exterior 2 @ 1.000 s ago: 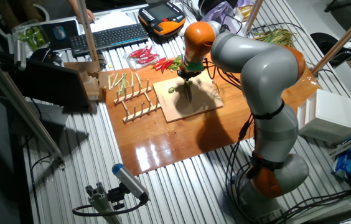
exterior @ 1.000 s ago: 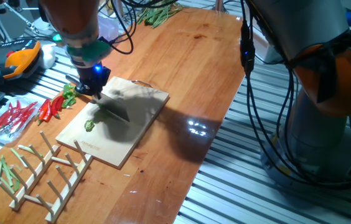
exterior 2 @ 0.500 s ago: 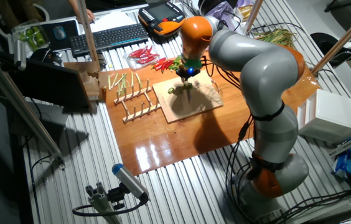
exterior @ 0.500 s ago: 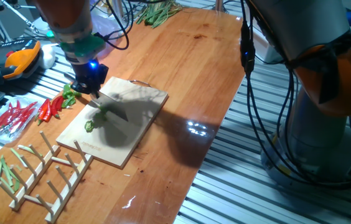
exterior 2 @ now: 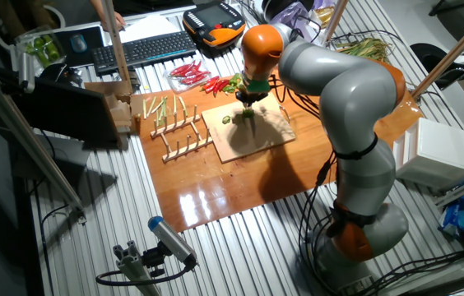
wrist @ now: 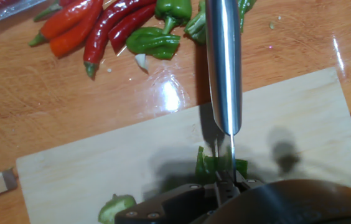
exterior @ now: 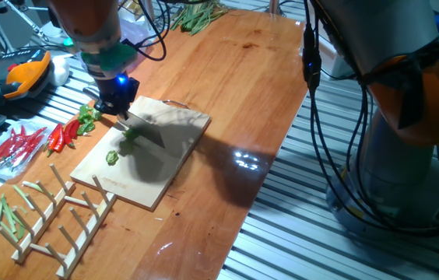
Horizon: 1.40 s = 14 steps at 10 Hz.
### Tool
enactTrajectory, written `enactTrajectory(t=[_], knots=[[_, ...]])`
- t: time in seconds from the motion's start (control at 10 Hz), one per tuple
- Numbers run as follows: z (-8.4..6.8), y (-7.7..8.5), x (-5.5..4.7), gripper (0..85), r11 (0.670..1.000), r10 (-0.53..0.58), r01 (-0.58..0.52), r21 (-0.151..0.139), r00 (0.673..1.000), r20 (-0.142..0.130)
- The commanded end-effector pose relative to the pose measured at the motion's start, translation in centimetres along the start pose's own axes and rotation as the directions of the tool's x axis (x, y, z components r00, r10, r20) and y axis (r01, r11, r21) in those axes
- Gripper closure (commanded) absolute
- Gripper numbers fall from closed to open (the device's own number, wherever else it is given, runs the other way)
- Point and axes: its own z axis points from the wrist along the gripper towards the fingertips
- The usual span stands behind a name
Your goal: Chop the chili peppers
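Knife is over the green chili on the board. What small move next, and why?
Probably press the knife straight down. In the hand view its blade runs across the green chili piece on the cutting board, and one cut chunk already lies apart, so another slice seems due.

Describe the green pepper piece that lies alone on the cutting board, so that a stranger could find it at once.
Start from the pale wooden cutting board on the brown table. The knife held in the pincer hovers just over one green chili piece near the middle. The piece you want lies apart from the blade, nearer the wooden rack; it is a short, bright-green chunk that nothing touches.
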Motion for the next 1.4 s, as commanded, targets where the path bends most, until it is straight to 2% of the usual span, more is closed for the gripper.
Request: enactTrajectory(t=[0.0, 0.8, 1.1, 1.3], knots=[[0.3, 0.0, 0.0, 85.0, 1.0, 0.002, -0.002, -0.002, 1.0, 0.0], [1.9, 0.0, -0.6, 85.0, 1.0, -0.003, 0.003, -0.01, 1.0, 0.026], [1.6, 0.2, -0.8, 85.0, 1.0, 0.0, 0.0, -0.005, 0.999, 0.032], [0.5, 0.5, -0.8, 85.0, 1.0, 0.005, -0.004, -0.002, 1.0, 0.014]])
